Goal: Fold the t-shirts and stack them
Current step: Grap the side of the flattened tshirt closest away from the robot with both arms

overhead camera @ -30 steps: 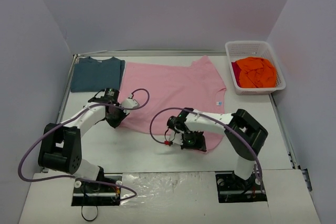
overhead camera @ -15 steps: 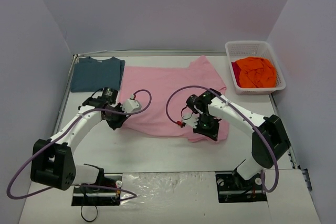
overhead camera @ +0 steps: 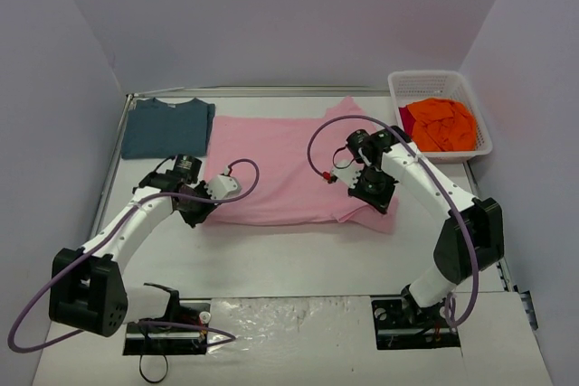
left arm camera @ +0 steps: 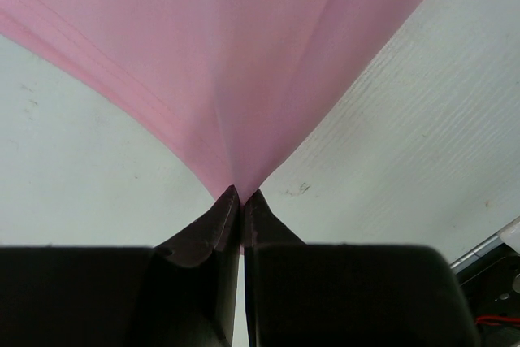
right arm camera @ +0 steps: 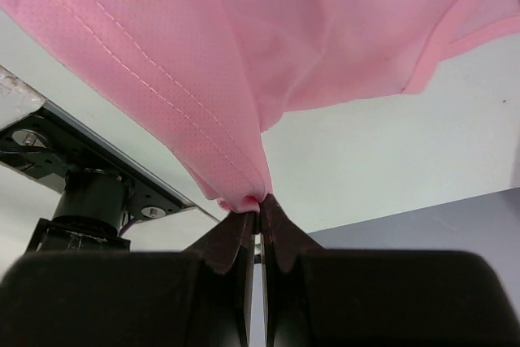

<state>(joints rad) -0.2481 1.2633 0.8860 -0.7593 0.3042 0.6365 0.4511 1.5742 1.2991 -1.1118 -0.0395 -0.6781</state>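
Shirts first: the pink shirt (overhead camera: 276,164) lies across the middle of the top view, smooth and wide. One sleeve points toward the upper right, and the lower edge is drawn in a straight line between my two grippers. My left gripper (overhead camera: 196,210) is pinching the lower-left corner with the jaws pressed together. In the left wrist view the cloth fans up and away from my fingers (left arm camera: 203,237). My right gripper (overhead camera: 371,192) is clamped on the lower-right part, and in the right wrist view a stitched hem is bunched right at the pinch.

Upper left, the teal shirt (overhead camera: 167,128) sits flat and squared, just beside the pink one's edge. Upper right, the basket (overhead camera: 425,80) holds the orange shirt (overhead camera: 441,124) in a crumpled heap, with a bit of dark red cloth (overhead camera: 404,120) at its left. A purple cable (overhead camera: 242,178) loops from each wrist over the pink fabric. White table (overhead camera: 298,259) shows below.
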